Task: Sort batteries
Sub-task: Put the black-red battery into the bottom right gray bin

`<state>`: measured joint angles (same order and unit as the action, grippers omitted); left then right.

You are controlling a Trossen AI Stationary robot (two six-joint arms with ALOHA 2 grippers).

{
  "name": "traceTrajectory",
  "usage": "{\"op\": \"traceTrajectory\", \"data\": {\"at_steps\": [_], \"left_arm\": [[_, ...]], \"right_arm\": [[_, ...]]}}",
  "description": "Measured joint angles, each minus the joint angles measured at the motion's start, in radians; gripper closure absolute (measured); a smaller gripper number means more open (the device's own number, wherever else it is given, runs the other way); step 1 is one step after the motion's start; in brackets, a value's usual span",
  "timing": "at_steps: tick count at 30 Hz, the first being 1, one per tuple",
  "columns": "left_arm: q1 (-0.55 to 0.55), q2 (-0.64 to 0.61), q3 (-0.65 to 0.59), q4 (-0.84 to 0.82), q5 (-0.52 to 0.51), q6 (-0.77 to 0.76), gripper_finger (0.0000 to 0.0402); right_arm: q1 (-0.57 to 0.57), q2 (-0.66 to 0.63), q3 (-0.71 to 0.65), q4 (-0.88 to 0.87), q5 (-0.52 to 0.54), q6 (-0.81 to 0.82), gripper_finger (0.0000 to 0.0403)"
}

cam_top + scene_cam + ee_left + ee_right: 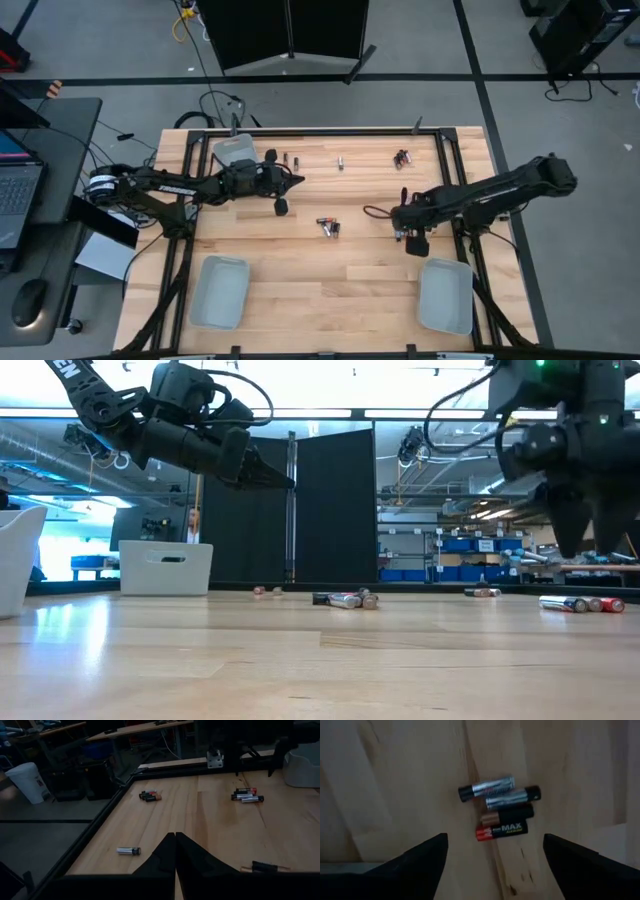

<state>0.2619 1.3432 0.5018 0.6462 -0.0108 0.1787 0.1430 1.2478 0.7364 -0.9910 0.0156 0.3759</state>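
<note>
I see a pale wooden plank desk (320, 270) in a black frame, on a grey floor (420, 45) crossed by dark lines. A dark folding screen (295, 30) stands beyond the far edge. To the left, a side table carries a laptop (15, 195) and a mouse (28, 300). The low view looks into a workshop with blue storage bins (435, 550) on shelving.

Containers: three pale grey trays. One (218, 291) sits near-left, one (445, 295) near-right, one (235, 152) at the far left, partly under the left arm. I see nothing in the two near trays; I cannot tell about the far one.

Batteries: a cluster of four (328, 227) lies at the desk's centre. The right wrist view shows two silvery cells (495, 791) touching two dark ones (506, 822), one marked MAX with a red end. A small dark group (401, 157) lies far right, a single cell (340, 161) far centre, and another pair (289, 158) far left of centre.

Left gripper (297, 180) hangs above the far-left desk, fingers (175, 852) pressed together, holding nothing.

Right gripper (495, 850) hovers right of the central cluster, fingers (422, 855) spread wide, with the four cells showing between them, untouched.
</note>
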Motion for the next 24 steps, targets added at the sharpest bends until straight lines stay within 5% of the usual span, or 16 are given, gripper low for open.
{"op": "traceTrajectory", "data": {"at_steps": [24], "left_arm": [[-0.001, 0.000, 0.000, -0.048, 0.029, 0.000, 0.0389]], "right_arm": [[-0.023, 0.221, -0.001, 0.017, 0.046, -0.139, 0.0056]]}}
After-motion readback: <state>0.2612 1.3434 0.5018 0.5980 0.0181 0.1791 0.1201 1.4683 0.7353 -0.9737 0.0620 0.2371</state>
